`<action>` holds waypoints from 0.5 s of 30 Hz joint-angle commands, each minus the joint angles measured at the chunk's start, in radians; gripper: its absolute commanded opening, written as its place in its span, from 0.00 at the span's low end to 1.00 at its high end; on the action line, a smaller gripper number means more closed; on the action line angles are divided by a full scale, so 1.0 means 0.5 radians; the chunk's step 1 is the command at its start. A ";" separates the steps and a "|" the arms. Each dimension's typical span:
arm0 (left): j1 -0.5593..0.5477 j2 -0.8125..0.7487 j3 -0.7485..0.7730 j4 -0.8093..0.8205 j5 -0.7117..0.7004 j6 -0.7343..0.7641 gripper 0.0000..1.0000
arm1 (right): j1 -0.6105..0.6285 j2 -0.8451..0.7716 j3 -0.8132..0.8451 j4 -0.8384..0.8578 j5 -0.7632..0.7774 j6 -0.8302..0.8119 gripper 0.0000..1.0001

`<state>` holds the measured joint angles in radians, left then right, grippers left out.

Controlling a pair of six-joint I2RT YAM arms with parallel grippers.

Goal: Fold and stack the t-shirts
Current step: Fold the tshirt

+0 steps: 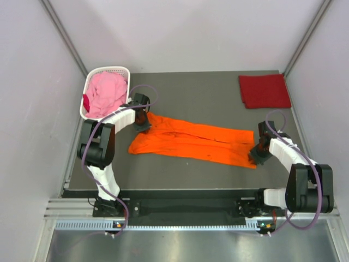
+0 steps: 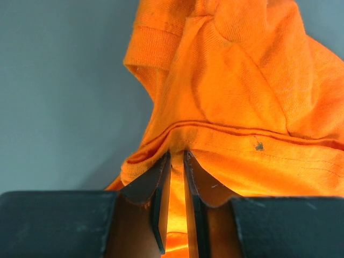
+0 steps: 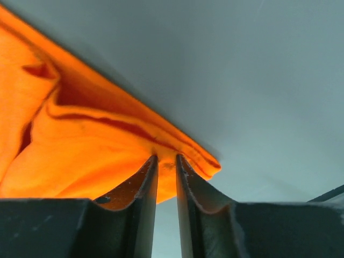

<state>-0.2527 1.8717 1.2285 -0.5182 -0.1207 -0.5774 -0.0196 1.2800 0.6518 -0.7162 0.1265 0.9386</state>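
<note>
Dark flat fingers of the left gripper (image 2: 177, 156) sit narrow, pinching a bunched, stitched hem of the soft orange t-shirt (image 2: 242, 107). The right gripper (image 3: 166, 158) is as narrow, the shirt's folded corner between its tips; whether it bites I can't tell. The left arm (image 1: 98, 147) and right arm (image 1: 294, 155) bend low over the grey table (image 1: 218, 93), the shirt lying long and rumpled between them.

No words, labels, brand marks, numbers or signs can be read anywhere in these views. Even seen close up from both wrists, the orange t-shirt (image 1: 191, 142) shows only plain cloth, stitching and a small dark mark near the hem, with no readable print or tag.
</note>
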 commanded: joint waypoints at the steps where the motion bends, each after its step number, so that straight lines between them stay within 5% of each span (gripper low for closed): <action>1: 0.054 0.092 -0.089 0.070 -0.145 0.017 0.22 | 0.021 0.023 -0.046 0.052 0.072 0.077 0.19; 5: 0.058 0.092 -0.092 0.070 -0.173 0.020 0.21 | 0.021 -0.017 -0.079 0.116 0.091 0.077 0.00; 15: 0.058 0.150 -0.110 0.073 -0.206 0.017 0.21 | 0.021 -0.299 0.022 -0.138 0.293 -0.006 0.00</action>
<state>-0.2520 1.8725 1.2282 -0.5175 -0.1219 -0.5777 -0.0151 1.1858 0.6357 -0.7338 0.1974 0.9497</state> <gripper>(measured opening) 0.211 0.006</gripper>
